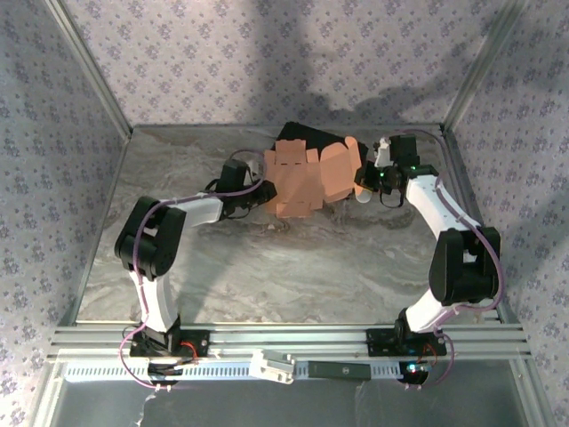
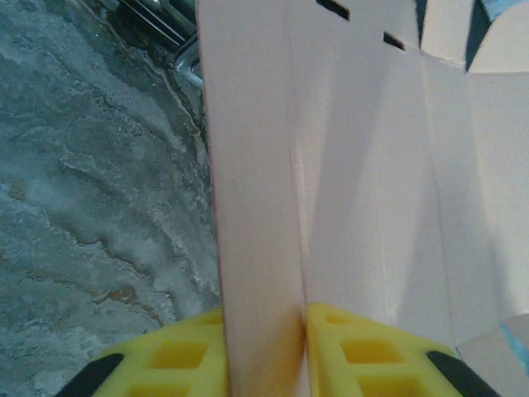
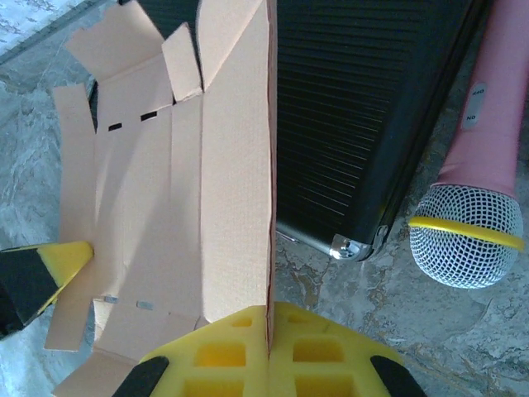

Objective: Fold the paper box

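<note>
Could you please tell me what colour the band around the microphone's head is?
The band is yellow, clearest in the right wrist view.

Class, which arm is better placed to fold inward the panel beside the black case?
Probably right: the right gripper pinches that panel of the paper box by the black case; the left gripper is closing on the opposite side.

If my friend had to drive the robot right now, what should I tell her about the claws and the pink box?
Left claw: closing on one side panel of the paper box.
Right claw: shut on the opposite side panel, standing it up.
Paper box: far middle of the table, its middle lying flat, next to a black hard case and a pink microphone.
Done: right side panel raised.
Left: end flaps open, tabs not in slots; not a box yet.
</note>
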Tool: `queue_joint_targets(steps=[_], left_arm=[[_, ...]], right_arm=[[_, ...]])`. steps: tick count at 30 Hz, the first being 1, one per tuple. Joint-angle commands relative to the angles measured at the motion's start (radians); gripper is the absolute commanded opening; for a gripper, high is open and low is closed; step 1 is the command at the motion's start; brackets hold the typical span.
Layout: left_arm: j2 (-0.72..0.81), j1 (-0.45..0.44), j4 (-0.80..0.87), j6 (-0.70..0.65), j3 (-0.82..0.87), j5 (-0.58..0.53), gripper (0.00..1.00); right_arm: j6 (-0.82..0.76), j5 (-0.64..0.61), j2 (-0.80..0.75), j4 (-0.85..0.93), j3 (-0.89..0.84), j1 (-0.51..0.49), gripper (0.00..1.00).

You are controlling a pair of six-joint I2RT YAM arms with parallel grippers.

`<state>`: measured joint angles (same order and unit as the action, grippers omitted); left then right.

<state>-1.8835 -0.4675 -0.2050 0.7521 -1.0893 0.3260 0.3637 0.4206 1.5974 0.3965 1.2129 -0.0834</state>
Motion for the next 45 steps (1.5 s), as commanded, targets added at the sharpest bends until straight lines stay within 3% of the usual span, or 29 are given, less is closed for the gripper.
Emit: queue_joint_targets(steps=[1,2,4,9,12,15,21,25,34,38,45], left_arm=[[0.048,-0.039,0.112,-0.09,-0.048,-0.144,0.12],[0.066,-0.047,0.134,-0.112,-0.053,-0.178,0.08],[0.106,-0.075,0.215,-0.181,-0.083,-0.25,0.0],[0.203,-0.131,0.391,-0.408,-0.181,-0.331,0.0],[0.232,-0.166,0.5,-0.557,-0.248,-0.354,0.0],[0.246,-0.221,0.563,-0.69,-0.296,-0.423,0.0],[0.256,-0.331,0.591,-0.808,-0.339,-0.625,0.0],[0.275,-0.4,0.587,-0.856,-0.353,-0.737,0.0],[0.278,-0.538,0.563,-0.989,-0.381,-0.995,0.0],[0.264,-0.574,0.558,-1.031,-0.4,-1.052,0.0],[0.221,-0.635,0.557,-1.12,-0.433,-1.143,0.0]], right_arm=[[0.041,0.011,-0.012,-0.004,-0.009,0.007,0.0],[0.052,0.004,-0.021,-0.002,-0.011,0.006,0.0],[0.092,-0.026,-0.068,0.004,-0.042,0.005,0.16],[0.321,-0.193,-0.251,0.139,-0.054,-0.012,0.51],[0.481,-0.184,-0.355,0.168,-0.06,-0.039,0.56],[0.636,-0.222,-0.435,0.121,-0.078,-0.13,0.65],[0.884,-0.281,-0.424,-0.015,-0.029,-0.335,0.63],[0.935,-0.32,-0.361,0.016,0.102,-0.396,0.65],[1.085,-0.276,-0.324,0.033,0.124,-0.373,0.64],[1.103,-0.273,-0.313,0.048,0.115,-0.377,0.54],[1.101,-0.271,-0.299,0.054,0.105,-0.383,0.51]])
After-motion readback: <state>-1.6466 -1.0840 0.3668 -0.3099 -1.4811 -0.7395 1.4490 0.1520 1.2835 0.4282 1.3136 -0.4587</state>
